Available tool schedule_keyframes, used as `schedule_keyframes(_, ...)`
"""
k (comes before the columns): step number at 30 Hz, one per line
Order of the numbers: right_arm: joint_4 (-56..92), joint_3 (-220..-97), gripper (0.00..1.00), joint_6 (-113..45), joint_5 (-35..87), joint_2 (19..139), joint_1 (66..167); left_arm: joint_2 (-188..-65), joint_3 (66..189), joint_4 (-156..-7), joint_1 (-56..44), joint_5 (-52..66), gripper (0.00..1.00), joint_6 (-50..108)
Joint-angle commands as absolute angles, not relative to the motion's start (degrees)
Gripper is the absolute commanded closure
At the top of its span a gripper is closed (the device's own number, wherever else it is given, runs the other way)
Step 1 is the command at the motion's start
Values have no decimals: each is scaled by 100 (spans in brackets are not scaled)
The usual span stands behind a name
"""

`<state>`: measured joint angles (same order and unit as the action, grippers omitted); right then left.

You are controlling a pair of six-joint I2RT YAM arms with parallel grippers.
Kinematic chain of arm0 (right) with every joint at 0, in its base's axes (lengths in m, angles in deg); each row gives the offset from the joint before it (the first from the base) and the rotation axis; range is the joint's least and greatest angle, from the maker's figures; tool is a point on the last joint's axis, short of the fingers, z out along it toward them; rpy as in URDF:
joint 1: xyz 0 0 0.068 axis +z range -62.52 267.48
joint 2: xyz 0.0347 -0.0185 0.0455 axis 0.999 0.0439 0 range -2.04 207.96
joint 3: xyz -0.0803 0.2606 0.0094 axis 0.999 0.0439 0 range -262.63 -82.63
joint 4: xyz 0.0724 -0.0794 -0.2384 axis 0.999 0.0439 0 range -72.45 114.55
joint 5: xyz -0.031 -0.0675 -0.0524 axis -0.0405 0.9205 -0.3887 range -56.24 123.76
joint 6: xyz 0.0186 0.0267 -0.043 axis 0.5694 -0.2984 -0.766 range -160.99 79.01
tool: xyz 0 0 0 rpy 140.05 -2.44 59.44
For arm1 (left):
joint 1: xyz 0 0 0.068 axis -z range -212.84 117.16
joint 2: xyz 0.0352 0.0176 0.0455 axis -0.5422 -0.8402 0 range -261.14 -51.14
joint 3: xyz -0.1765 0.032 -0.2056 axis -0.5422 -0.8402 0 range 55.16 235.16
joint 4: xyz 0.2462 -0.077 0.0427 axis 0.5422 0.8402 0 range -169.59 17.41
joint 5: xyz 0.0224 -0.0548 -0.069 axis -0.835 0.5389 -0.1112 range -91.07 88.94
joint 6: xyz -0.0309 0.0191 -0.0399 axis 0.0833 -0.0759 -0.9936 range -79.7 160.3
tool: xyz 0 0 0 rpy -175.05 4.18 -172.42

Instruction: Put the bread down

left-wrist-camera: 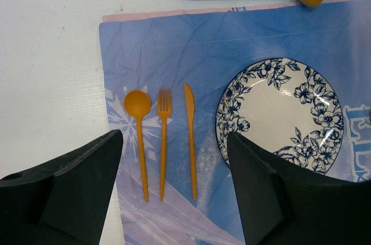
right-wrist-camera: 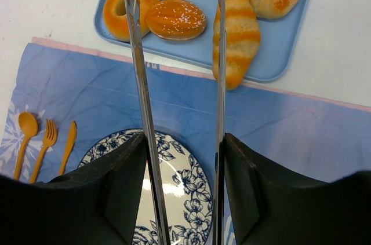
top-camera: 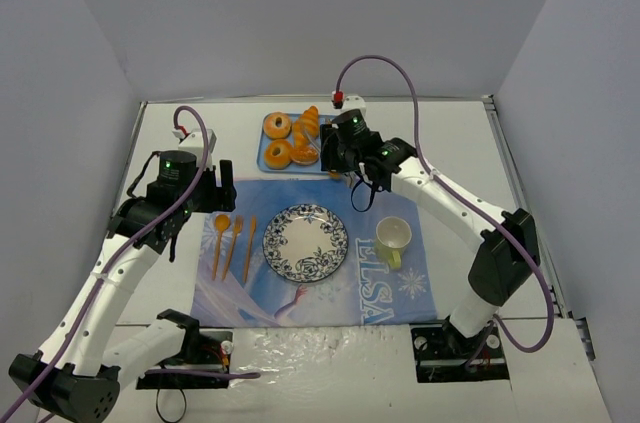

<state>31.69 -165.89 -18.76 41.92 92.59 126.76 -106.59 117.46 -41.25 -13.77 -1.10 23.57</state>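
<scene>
Desk (top-camera: 460,133), blue tray (right-wrist-camera: 278,54) carrying the bread: right tool (right-wrist-camera: 182,158), farther back than the wide-open left tool (left-wrist-camera: 175,138), is hovering at the tray's near rim gripping tongs (right-wrist-camera: 139,71), spread prongs bracketing the seeded bun (right-wrist-camera: 175,19), striped roll (right-wrist-camera: 236,36) lying along one prong.

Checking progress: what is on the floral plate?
Nothing lies on the floral plate in the top view. In both wrist views black fingers cover its near part.

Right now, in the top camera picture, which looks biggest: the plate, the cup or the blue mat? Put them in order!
1. the blue mat, largest by far
2. the plate
3. the cup, smallest
</scene>
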Motion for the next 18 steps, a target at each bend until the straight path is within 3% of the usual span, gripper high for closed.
schedule_keyframes(1, 2994, -16593, 51, -1917, 4766, 9098, 12820, -10633, 11897, -4356, -1347, -142, 31, 2325)
schedule_keyframes(18, 3063, -15984, 51, -1797, 5655, 9196, 12949, -10659, 11897, -4356, -1343, -133, 31, 2316)
